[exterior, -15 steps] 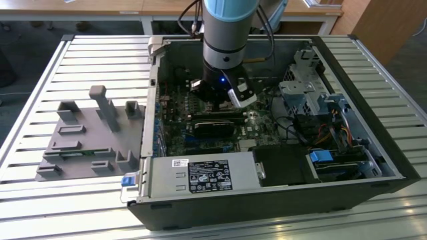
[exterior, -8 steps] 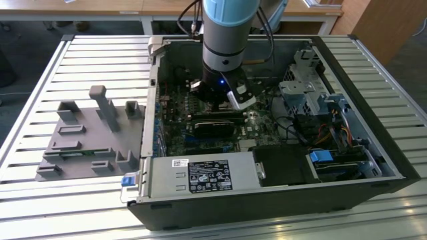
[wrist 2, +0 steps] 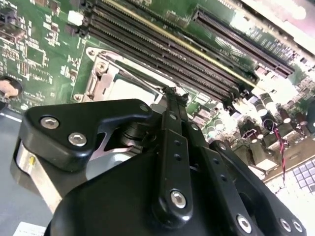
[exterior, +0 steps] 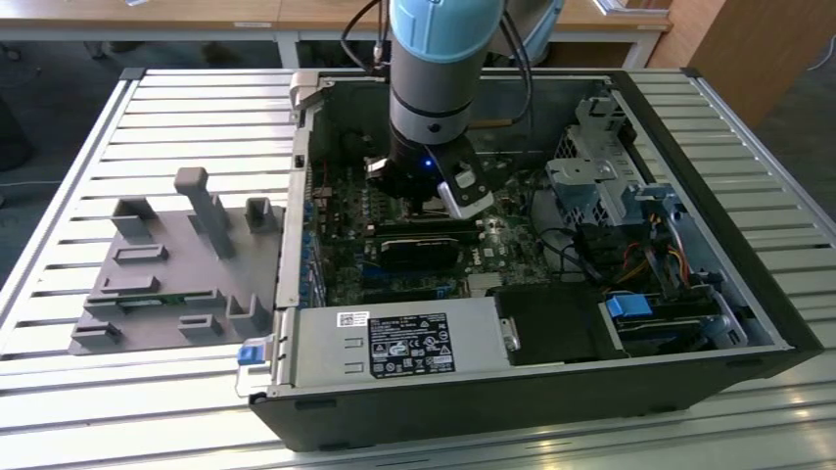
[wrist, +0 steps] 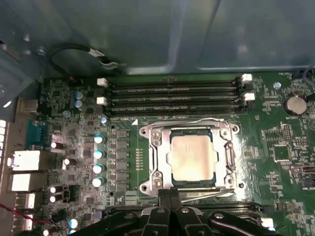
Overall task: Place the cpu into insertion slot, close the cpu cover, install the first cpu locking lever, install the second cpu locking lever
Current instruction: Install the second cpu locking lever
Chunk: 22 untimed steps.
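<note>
I see the cpu (wrist: 193,158) seated under the cpu cover (wrist: 157,162); gripper (wrist: 170,192) fingertips together at the cover's edge, contact point hidden.

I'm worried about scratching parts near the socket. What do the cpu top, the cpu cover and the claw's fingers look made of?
The cpu top looks like brushed metal, matte silvery-grey with a soft glare. The cpu cover around it looks like thin stamped steel, shinier, with bright edge reflections. The claw has fingers that look like black anodised metal or hard plastic, matte, held with silver screws; which one is open.
</note>
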Each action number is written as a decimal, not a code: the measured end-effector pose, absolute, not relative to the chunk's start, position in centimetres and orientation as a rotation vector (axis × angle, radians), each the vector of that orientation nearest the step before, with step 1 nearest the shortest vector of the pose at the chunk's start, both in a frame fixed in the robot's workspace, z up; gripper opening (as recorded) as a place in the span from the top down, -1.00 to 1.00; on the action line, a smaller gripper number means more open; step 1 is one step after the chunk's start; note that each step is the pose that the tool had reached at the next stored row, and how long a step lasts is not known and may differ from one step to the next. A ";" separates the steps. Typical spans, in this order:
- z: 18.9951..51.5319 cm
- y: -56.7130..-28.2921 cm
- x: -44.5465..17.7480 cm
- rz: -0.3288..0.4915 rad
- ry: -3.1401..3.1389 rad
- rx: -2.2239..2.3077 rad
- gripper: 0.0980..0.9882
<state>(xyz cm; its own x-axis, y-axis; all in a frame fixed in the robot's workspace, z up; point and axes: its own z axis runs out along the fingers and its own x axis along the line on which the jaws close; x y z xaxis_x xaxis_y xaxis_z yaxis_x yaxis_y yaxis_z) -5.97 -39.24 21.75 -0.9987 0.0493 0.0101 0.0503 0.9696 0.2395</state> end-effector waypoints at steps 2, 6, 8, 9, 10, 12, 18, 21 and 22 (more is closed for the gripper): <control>21.7 -39.2 -6.0 -0.394 -3.112 -0.079 0.95; 21.7 -39.2 -6.1 -0.421 -3.108 -0.079 0.95; 21.7 -39.2 -6.1 -0.424 -3.107 -0.079 0.95; 21.7 -39.2 -6.1 -0.424 -3.107 -0.079 0.95; 21.7 -39.2 -6.1 -0.424 -3.107 -0.079 0.95; 21.7 -39.2 -6.1 -0.426 -3.107 -0.079 0.95; 21.7 -39.2 -6.1 -0.430 -3.106 -0.079 0.95; 21.7 -39.3 -6.1 -0.431 -3.106 -0.079 0.95; 21.7 -39.3 -6.1 -0.431 -3.106 -0.079 0.95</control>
